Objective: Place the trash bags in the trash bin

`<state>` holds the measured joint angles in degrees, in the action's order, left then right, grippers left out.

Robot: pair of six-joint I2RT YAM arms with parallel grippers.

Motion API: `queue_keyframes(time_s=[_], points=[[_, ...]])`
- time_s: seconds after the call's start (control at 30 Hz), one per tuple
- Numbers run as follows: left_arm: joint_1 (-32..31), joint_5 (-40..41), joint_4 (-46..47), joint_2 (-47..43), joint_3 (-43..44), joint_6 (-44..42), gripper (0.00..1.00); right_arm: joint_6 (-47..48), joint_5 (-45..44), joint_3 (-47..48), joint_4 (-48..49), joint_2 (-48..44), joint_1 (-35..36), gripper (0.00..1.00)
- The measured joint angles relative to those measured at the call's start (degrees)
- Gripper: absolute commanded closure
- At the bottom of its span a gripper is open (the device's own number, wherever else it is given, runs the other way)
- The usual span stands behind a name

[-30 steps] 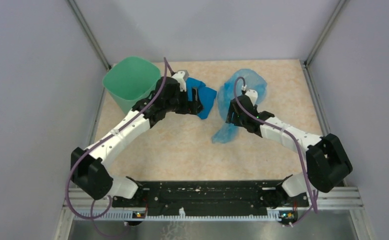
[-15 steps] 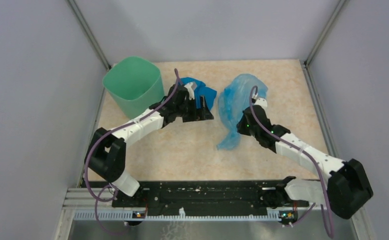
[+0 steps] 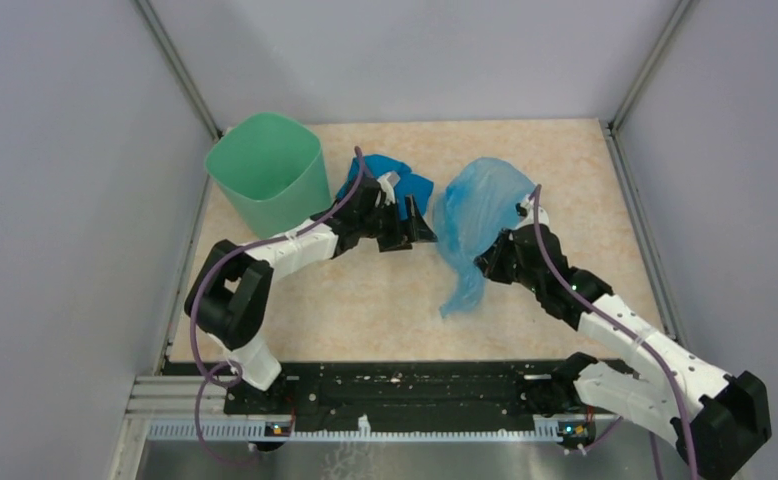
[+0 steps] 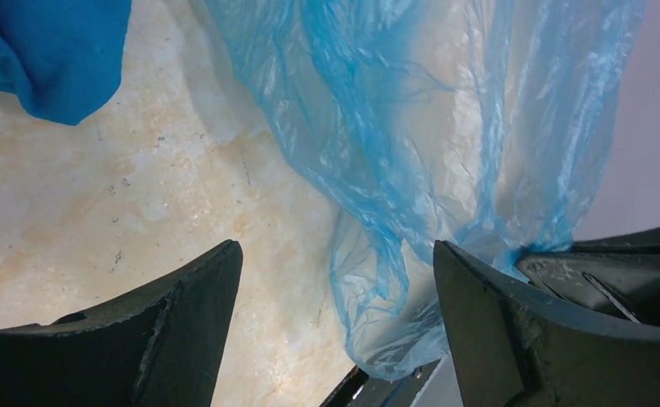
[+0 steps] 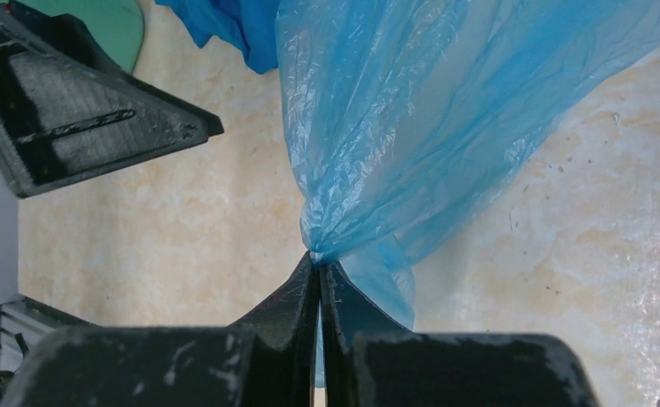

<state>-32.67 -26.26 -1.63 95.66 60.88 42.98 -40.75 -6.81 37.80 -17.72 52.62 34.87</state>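
At the far-left corner of the counter (image 3: 365,300), seen from overhead, the mint-green trash bin (image 3: 265,183) stands upright with its mouth open upward. Just to its right, near the far edge, lies a darker blue folded piece (image 3: 402,186), and the left gripper (image 3: 407,230) sits at that piece's near side, its fingers spread apart and nothing between them. Right of centre, the light-blue trash bag (image 3: 477,208) is bunched and lifted into a puffed shape, with a tail of film trailing toward the near edge down to the counter. The right gripper (image 3: 492,262) is pinched onto the bag's right side, about midway down the film. The bag is outside the bin, well apart from it, with the left gripper and the dark piece in between. From the left wrist camera, the two black fingers frame the lower corners with a wide gap; beyond them the crinkled translucent film hangs over the mottled beige surface, the darker blue piece shows at the upper left, and the right gripper's black tips grip the film at the lower right. From the right wrist camera, the fingers meet tightly on a gathered neck of the bag, film fanning out above; the left gripper's finger shows at upper left, with a sliver of green bin beyond it.
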Motion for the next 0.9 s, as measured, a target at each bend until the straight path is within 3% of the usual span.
queue_keyframes(time_s=[0.37, 0.67, 0.77, 0.9], points=[[-0.7, -0.5, 8.1, 10.0, -0.9, 6.0, 0.29, -3.0, -1.4, -1.2, -9.0, -7.5, 0.3, 1.00], [-4.1, 0.4, 9.7, 16.9, 2.8, 8.0, 0.37, -3.8, -3.7, -1.8, -12.7, -8.0, 0.3, 1.00], [-5.1, 0.5, 10.4, 18.4, 4.5, 8.3, 0.54, -3.5, -4.6, -1.8, -13.4, -7.9, 0.3, 1.00], [-5.7, 1.4, 9.9, 19.5, 7.0, 7.7, 0.87, -2.9, -5.6, -1.6, -14.1, -7.4, 0.3, 1.00]])
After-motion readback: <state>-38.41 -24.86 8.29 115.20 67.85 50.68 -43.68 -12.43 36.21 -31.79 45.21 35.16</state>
